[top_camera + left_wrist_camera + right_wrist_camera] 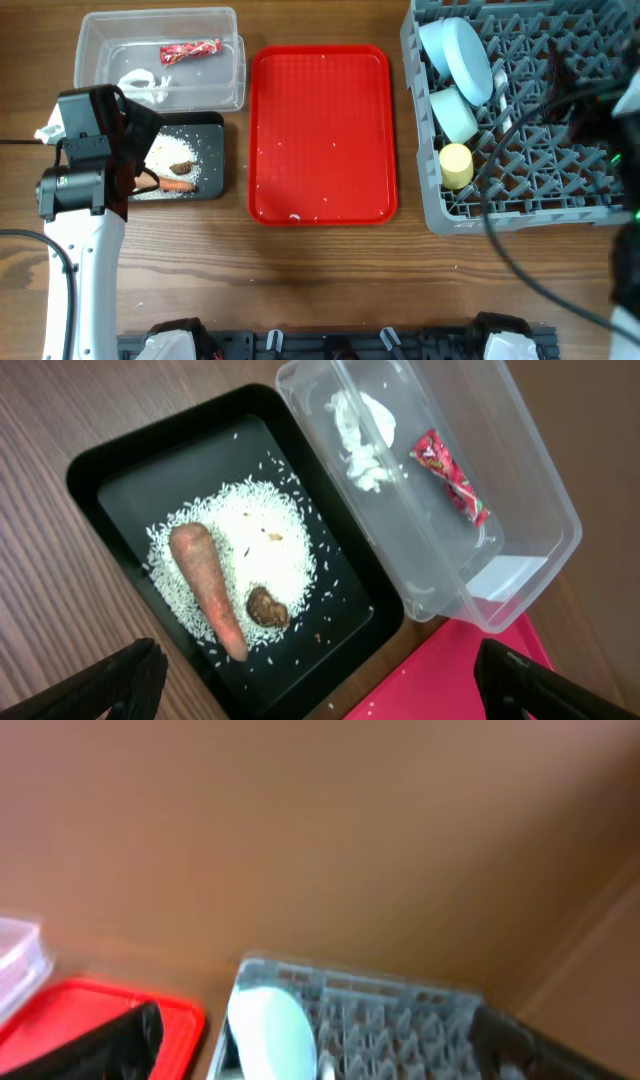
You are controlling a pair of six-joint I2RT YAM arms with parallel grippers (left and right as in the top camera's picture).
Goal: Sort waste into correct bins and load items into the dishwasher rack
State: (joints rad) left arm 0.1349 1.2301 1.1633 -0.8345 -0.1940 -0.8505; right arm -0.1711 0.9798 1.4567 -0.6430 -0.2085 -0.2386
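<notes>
The black bin (pixel 120 460) holds white rice (pixel 250 540), the orange carrot stick (pixel 205 585) and the brown lump (pixel 267 606). The clear bin (pixel 520 510) holds the white scrap (pixel 365 440) and the red wrapper (pixel 450 475). My left gripper (pixel 320 695) is open and empty above the black bin's near edge. The grey rack (pixel 520 110) holds the blue plate (pixel 455 55), a pale bowl (pixel 452 112) and the yellow cup (pixel 456 165). My right gripper (pixel 325 1055) is open and empty, raised over the rack (pixel 400 1020). I can make out the spoon in the rack.
The flat red tray (pixel 322 135) lies between the bins and the rack, with a few rice grains on it. The black bin (pixel 205 150) sits in front of the clear bin (pixel 160 45). My right arm and its cables (pixel 600 110) hang over the rack's right part.
</notes>
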